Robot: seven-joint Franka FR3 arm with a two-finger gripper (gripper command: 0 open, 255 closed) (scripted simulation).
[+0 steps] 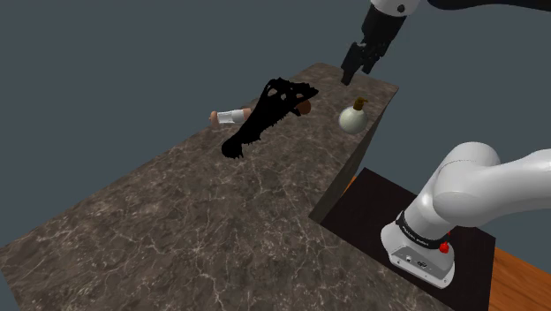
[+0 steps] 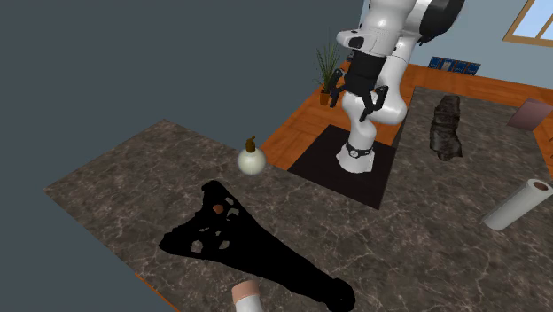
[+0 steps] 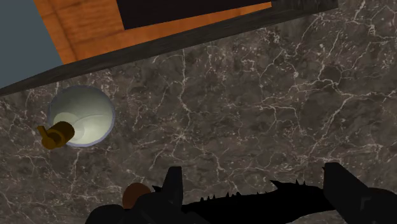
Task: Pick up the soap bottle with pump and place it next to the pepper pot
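Dark veined marble is covering the bench (image 1: 203,221). In the shoulder view, the round pale soap bottle (image 1: 355,117) is standing upright near its far corner, with the jaws hanging above that corner. In the second exterior view, the bottle (image 2: 252,158) is sitting near a jagged black shape (image 2: 257,244). In the wrist view, the jaws are standing apart and empty, and the bottle (image 3: 79,121) is lying clear of them.

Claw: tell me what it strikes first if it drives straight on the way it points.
Probably the marble countertop, right at the edge of the jagged black object; depth is unclear. The open claw points down, with the soap bottle off to one side.
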